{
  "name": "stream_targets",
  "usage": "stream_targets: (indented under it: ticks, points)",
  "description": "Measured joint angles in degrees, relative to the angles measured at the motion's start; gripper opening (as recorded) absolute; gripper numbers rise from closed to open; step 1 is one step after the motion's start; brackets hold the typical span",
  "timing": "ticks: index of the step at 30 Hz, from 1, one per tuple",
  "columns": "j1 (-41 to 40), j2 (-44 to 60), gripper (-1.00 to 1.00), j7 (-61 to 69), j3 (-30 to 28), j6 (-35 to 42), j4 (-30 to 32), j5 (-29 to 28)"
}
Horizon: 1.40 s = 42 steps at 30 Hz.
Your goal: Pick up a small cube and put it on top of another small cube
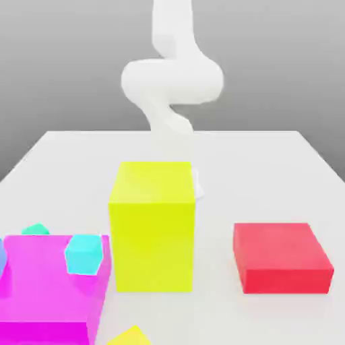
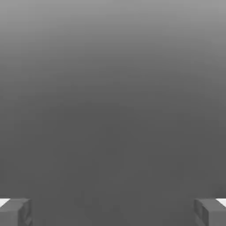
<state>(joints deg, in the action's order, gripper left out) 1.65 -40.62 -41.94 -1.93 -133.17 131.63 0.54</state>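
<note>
Small yellow cube [image 1: 131, 337]: at the near edge of the exterior view, left of centre, cut by the frame; plain bright yellow, one corner of the visible part pointing toward the far side, apart from the blocks around it. Small cyan cube [image 1: 84, 255]: farther off and to the exterior view's left, light cyan with pale edges, seen on the top of the magenta block [image 1: 47, 279], close to that block's right side. Tall yellow block [image 1: 153, 229]: upright, beyond the small yellow cube and to the right of the magenta block, much larger than either small cube. Turquoise small cube [image 1: 36, 230]: at the far side of the magenta block, partly hidden by it. Blue object [image 1: 2, 258]: at the exterior view's left edge, mostly cut off, shape uncertain. Red block [image 1: 283, 256]: low and flat, on the right, well apart from the tall yellow block. Tool: gripper [image 2: 113, 212] released, its fingers [image 2: 15, 214] spread wide in the hand view, holding nothing and touching none of the cubes in that view; plain grey lies between and beyond them. Arm [image 1: 172, 81]: white, at the far side, reaching down behind the tall yellow block, over the pale table [image 1: 263, 182]
</note>
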Motion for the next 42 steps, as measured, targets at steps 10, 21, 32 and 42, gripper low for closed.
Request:
stream_targets:
  ticks: [10, 21, 32, 42]
  points:
    - [5.4, 21.1, 0.0, 17.0, -7.2, -5.6, -0.6, 4.0]
    - [5.9, 44.0, 0.0, 36.1, -9.9, -11.7, -1.3, 9.3]
    - [2.3, 66.0, 0.0, 48.3, -7.9, -20.8, -2.6, 9.1]
    - [1.6, 68.6, -1.0, 48.9, -7.0, -22.6, -3.1, 9.7]
